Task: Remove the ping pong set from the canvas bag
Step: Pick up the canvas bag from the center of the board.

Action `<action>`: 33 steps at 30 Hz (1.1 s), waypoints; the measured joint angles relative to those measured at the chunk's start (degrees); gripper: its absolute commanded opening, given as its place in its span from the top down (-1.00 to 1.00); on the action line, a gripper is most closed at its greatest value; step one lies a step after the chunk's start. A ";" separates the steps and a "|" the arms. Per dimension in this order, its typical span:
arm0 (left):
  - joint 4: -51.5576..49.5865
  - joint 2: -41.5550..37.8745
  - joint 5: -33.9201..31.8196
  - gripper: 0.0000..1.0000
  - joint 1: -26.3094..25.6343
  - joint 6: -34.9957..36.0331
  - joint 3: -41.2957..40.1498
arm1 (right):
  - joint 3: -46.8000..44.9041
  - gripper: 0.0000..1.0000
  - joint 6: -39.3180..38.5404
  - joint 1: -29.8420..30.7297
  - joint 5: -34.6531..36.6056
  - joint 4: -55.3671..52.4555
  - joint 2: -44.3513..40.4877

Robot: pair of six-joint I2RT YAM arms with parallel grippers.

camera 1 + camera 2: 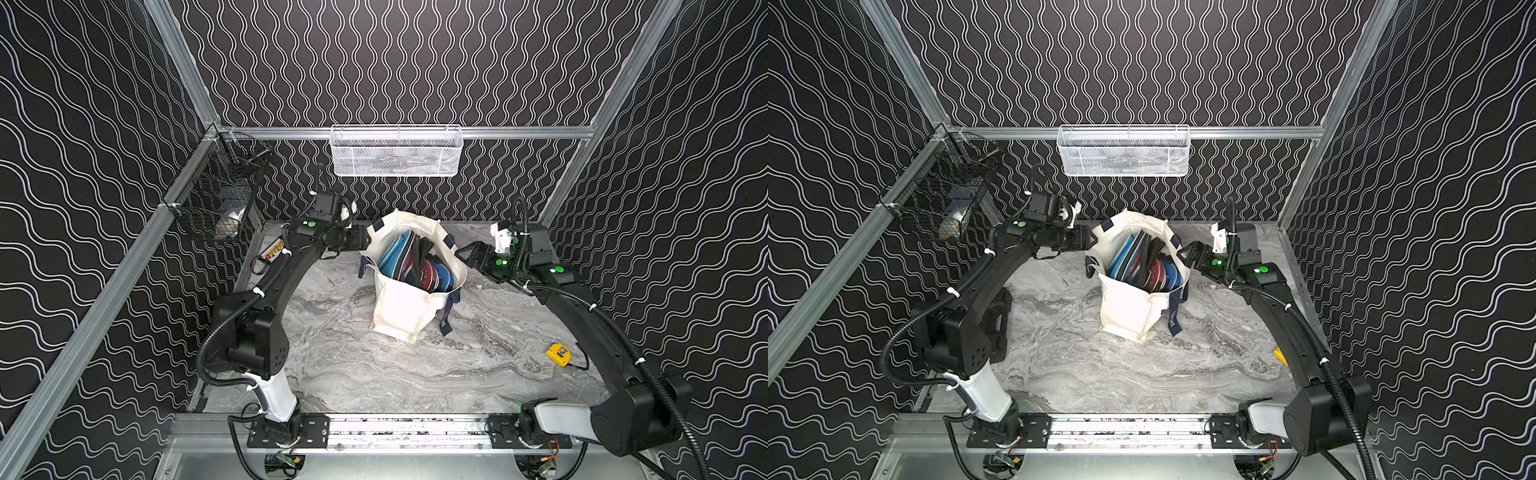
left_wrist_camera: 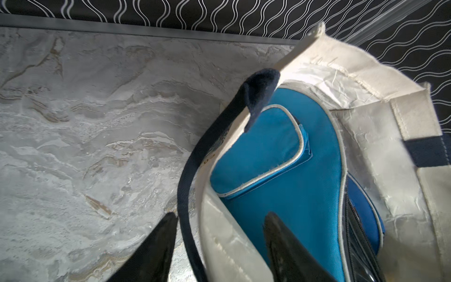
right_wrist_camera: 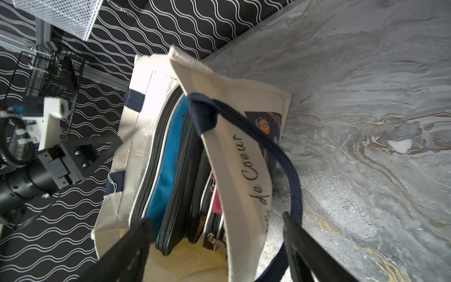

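Both arms reach in from the near rail and bend inward toward the canvas bag (image 1: pixel 399 316), which stands upright with its mouth open on the worktop (image 1: pixel 374 374), a little toward the far side. The left gripper (image 1: pixel 365 242) is at the bag's left rim and the right gripper (image 1: pixel 462 252) at its right rim. In the left wrist view we see the left gripper (image 2: pixel 219 244) partly spread. One finger is outside the canvas and one is inside over the teal cover (image 2: pixel 280 158), with the bag wall and a navy strap (image 2: pixel 185 171) between them, not pinched. In the right wrist view the right gripper (image 3: pixel 218 244) stands wide across the opposite wall and the other strap (image 3: pixel 292 175), holding nothing. The ping pong set (image 1: pixel 415 266) sits inside the bag, its covers on edge and packed side by side. The bag walls and straps lie between the fingers of both grippers. A white mesh basket (image 1: pixel 395 151) hangs on the far wall, a black wire basket (image 1: pixel 216 199) hangs at the far left, and a yellow tape measure (image 1: pixel 558 354) lies near the right arm. Only a top view shows the black handled case (image 1: pixel 1003 320) behind the left arm. Only the right wrist view shows the script printed on the bag's outer wall.
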 measured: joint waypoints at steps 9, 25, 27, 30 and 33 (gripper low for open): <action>-0.28 2.36 -2.62 1.00 -1.86 0.37 1.44 | -0.42 -0.63 -1.55 2.75 3.45 -2.08 1.22; -2.91 -2.80 -3.13 1.00 -2.25 0.33 0.85 | -0.39 1.00 -1.42 6.12 7.34 -2.38 6.12; -3.39 -3.91 -3.80 1.00 -2.25 0.33 0.85 | -0.26 1.00 -1.05 6.93 7.56 -2.38 6.34; -3.93 -5.14 -5.18 1.00 -2.16 0.39 0.85 | -0.09 1.00 -0.22 8.52 8.17 -1.92 6.62; -5.46 -6.19 -6.47 1.00 -1.60 0.46 0.85 | -0.13 1.00 1.40 10.73 9.01 -0.33 6.80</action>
